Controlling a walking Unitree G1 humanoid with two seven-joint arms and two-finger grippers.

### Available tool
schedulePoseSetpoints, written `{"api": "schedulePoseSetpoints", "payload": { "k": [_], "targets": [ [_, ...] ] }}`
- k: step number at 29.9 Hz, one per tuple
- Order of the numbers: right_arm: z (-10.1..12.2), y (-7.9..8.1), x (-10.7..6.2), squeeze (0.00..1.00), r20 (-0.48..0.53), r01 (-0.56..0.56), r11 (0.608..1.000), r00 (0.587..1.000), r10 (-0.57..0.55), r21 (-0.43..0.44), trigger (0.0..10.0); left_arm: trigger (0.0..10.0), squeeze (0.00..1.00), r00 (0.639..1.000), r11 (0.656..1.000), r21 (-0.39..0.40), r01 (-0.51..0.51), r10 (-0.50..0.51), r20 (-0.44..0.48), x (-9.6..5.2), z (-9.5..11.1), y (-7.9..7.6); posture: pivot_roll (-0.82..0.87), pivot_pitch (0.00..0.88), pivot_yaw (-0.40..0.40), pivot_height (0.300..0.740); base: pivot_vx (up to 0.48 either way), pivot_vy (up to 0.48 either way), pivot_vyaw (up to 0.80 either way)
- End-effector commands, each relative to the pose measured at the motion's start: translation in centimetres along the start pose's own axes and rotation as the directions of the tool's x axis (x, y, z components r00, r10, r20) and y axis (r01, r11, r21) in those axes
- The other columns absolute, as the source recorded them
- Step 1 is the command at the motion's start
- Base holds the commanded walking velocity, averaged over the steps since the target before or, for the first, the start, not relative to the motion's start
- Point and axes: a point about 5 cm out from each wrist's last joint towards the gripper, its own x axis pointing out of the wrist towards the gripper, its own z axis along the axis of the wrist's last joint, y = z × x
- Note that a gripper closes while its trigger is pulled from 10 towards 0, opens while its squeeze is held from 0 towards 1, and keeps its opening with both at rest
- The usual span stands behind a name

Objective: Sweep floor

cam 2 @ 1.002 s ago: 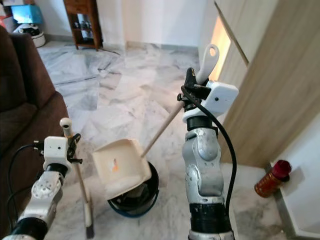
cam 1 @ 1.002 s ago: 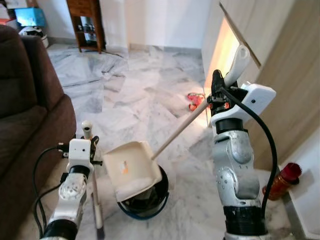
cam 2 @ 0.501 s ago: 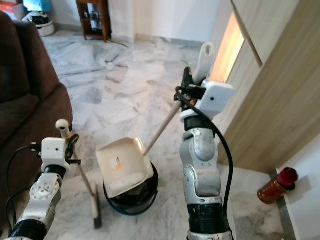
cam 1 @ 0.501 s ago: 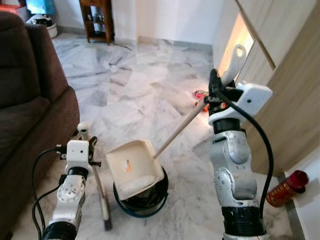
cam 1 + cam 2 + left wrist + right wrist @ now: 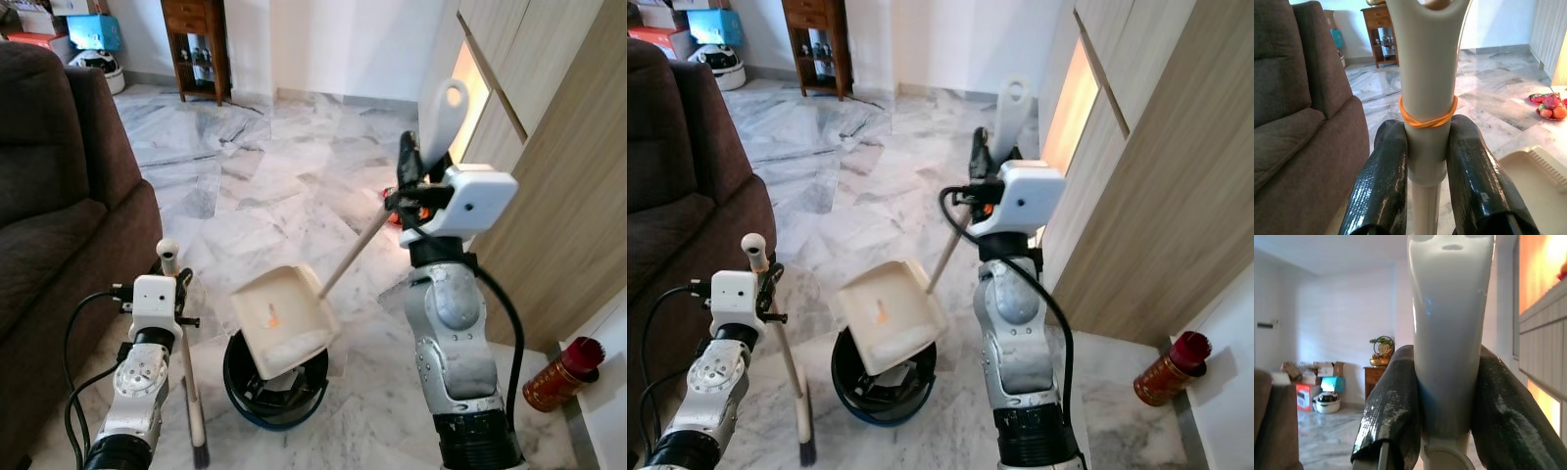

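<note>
Your right claw [image 5: 411, 181] is squeezing the dustpan [image 5: 284, 318] handle, tipping the pan over the black bin [image 5: 274, 387]. Your left claw [image 5: 174, 286] is gripping the broom [image 5: 186, 372], standing on the floor [image 5: 274, 196] beside the bin.

Left gripper [image 5: 1426, 161] clamped on cream broom handle [image 5: 1428, 88] with orange rubber band [image 5: 1427, 116]; brown sofa [image 5: 1298, 127] alongside, marble floor [image 5: 1498, 105], dustpan [image 5: 1535, 171] corner, wooden cabinet [image 5: 1382, 36] beyond

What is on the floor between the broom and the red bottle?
The black bin with the tilted dustpan over it, seen from the head views.
</note>
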Motion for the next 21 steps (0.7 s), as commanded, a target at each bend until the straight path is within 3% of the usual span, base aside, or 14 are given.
{"api": "schedulePoseSetpoints", "payload": {
  "k": [1,6,16,21],
  "targets": [
    [1.0,0.8,0.1,0.0,0.076,-0.035,0.999,0.996,0.036,-0.011,10.0,10.0,0.0,0.999,1.0,0.0,0.004,-0.004,0.054,0.4,1.0,-0.1,0.14,0.0,-0.03,0.74,0.0,0.0,0.0],
    [0.9,2.5,-0.9,0.0,0.095,-0.105,0.994,0.99,0.106,-0.021,10.0,10.0,0.0,0.998,1.0,-0.001,0.008,-0.008,0.057,0.5,1.1,-0.1,0.14,0.0,-0.03,0.74,0.0,0.0,0.0],
    [2.1,3.7,-1.2,0.0,0.173,-0.101,0.994,0.981,0.092,0.044,10.0,10.0,0.0,0.998,1.0,-0.001,0.009,-0.009,0.059,0.4,1.1,-0.2,0.14,0.0,-0.029,0.74,0.0,0.0,0.0],
    [2.8,5.0,-1.7,0.0,0.229,-0.164,0.986,0.96,0.162,-0.009,10.0,10.0,0.0,0.998,1.0,-0.001,0.01,-0.01,0.059,0.5,1.1,-0.2,0.14,0.0,-0.027,0.74,0.0,0.0,0.0]
  ]
}}
